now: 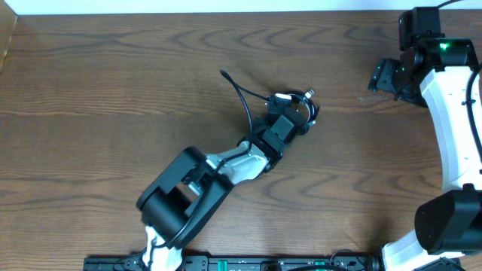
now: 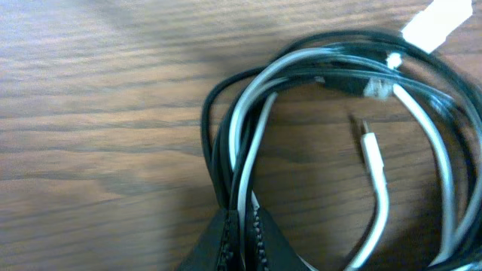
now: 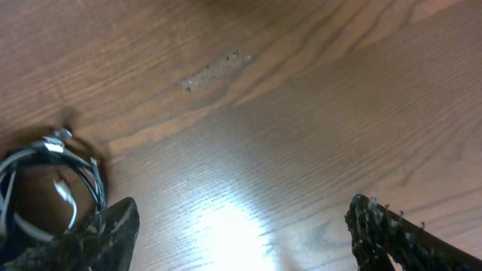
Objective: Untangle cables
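Open table (image 1: 113, 90) around the coiled cables (image 2: 245, 150), left arm (image 1: 226, 169) across the middle

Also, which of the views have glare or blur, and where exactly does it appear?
Right wrist: a bright glare patch on the table at bottom centre; its own jaws are out of focus. Left wrist: the cables look soft, most at the right edge, and a white plug at top right is overexposed. Overhead: the left arm is blurred at lower left; evenly lit, no glare.
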### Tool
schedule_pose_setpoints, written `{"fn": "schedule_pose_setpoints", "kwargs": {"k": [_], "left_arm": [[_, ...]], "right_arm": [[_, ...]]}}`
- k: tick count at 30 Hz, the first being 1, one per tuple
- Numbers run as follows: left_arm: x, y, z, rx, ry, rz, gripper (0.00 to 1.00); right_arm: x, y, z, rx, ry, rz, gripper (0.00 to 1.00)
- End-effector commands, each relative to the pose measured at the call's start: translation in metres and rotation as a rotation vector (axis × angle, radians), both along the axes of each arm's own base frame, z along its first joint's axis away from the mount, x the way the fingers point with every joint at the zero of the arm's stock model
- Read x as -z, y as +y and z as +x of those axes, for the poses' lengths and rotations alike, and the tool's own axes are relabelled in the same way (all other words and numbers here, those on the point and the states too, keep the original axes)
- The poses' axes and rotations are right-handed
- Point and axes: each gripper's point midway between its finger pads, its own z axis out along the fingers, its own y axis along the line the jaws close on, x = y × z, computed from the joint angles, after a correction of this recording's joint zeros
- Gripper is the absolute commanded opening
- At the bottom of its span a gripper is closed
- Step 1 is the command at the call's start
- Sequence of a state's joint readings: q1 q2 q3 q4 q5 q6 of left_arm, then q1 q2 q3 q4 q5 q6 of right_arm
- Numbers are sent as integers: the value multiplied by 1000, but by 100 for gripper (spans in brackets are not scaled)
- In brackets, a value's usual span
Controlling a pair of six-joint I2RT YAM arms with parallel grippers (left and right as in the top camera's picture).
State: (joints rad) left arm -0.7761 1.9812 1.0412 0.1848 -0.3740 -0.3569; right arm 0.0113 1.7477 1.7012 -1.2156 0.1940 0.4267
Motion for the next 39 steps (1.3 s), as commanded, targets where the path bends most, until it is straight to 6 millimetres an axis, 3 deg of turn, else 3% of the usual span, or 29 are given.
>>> {"fn": "schedule_pose_setpoints", "kwargs": {"k": [1, 6, 8, 10, 14, 17, 19, 20, 25, 32, 39], "left_arm": [[-91, 3, 17, -14, -178, -6, 9], [-167, 23, 12, -46, -270, -98, 9], [-186, 34, 9, -61, -287, -115, 9], [-199, 46, 4, -74, -291, -119, 9], [-203, 54, -3, -81, -272, -115, 9], [-193, 56, -6, -75, -237, -88, 15], [-183, 58, -8, -92, -204, -84, 32], [-177, 58, -9, -108, -184, -91, 36], [-146, 48, -11, -97, -94, -110, 40], [-78, 20, -16, -1, 80, -102, 44], [-37, 12, -19, 20, 159, -83, 44]], "right_arm": [[7, -1, 1, -4, 9, 1, 85], [26, 16, 2, -74, 24, 80, 87], [36, 22, -1, -88, 38, 114, 87], [50, 28, -5, -99, 59, 150, 87], [76, 43, -15, -158, 98, 225, 88], [91, 61, -21, -271, 110, 300, 89], [98, 77, -25, -364, 107, 358, 90], [101, 85, -27, -411, 102, 383, 92], [107, 104, -29, -506, 85, 410, 98], [108, 108, -26, -523, 76, 386, 99], [113, 88, -23, -422, 94, 287, 99]]}}
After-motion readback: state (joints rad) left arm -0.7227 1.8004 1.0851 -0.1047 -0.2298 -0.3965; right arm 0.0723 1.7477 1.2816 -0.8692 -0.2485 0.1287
